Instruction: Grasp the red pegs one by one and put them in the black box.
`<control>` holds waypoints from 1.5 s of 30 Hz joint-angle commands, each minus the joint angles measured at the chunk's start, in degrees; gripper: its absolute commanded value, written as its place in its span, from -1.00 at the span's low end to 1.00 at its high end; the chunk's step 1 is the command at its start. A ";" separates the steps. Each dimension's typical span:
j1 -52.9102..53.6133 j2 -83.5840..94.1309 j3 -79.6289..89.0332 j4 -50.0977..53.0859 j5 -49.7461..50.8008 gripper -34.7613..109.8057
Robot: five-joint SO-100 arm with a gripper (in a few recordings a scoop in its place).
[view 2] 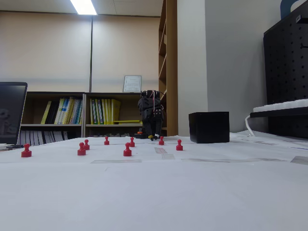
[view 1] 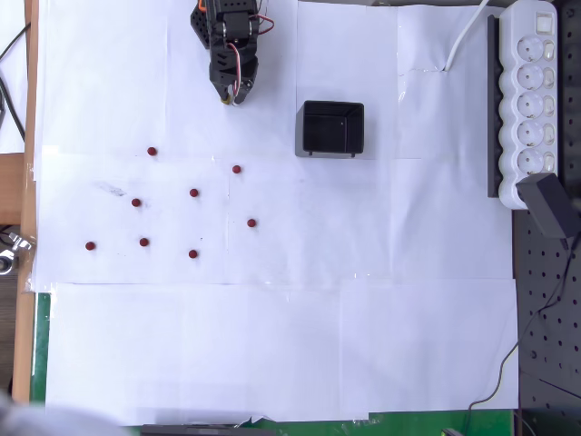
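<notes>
Eight red pegs (view 1: 193, 193) lie scattered on the white paper-covered surface (view 1: 272, 345), filling the area from nine to eleven o'clock of the overhead view's centre. From above each is a tiny dark-red dot; in the fixed view the pegs (view 2: 127, 151) stand upright, brighter red, with a round knob over a wider foot. None touches another. The outermost one sits alone at nine o'clock (view 1: 90, 246), and the one closest to the box is at about eleven o'clock (view 1: 236, 169).

The black box (view 1: 330, 128) stands at one o'clock of centre, square, thin-walled and glossy inside, with no peg seen in it. In the fixed view the box (view 2: 209, 127) is a plain dark cube right of the arm.

The gripper (view 1: 232, 96) hangs at eleven o'clock, tips down near the surface, well apart from every peg and holding nothing; whether its jaws are parted cannot be told. A white power strip (view 1: 530, 100) lies at three o'clock of the box.
</notes>
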 commanded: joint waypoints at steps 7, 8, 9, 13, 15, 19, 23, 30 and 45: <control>-0.35 12.74 -0.62 -14.41 17.75 -0.48; 0.44 14.24 -0.62 -16.44 19.69 -0.48; 1.14 15.82 -0.62 -18.90 21.36 -0.48; 2.29 22.59 -0.62 -26.46 25.75 -0.48; 2.72 27.07 -0.35 -31.20 26.72 -0.45; 3.87 36.47 0.18 -42.71 28.21 -0.39; 4.75 43.42 -0.09 -53.44 28.83 -0.39; 4.13 54.40 0.09 -70.22 27.69 -0.32; 2.29 71.81 7.56 -82.18 23.73 -0.32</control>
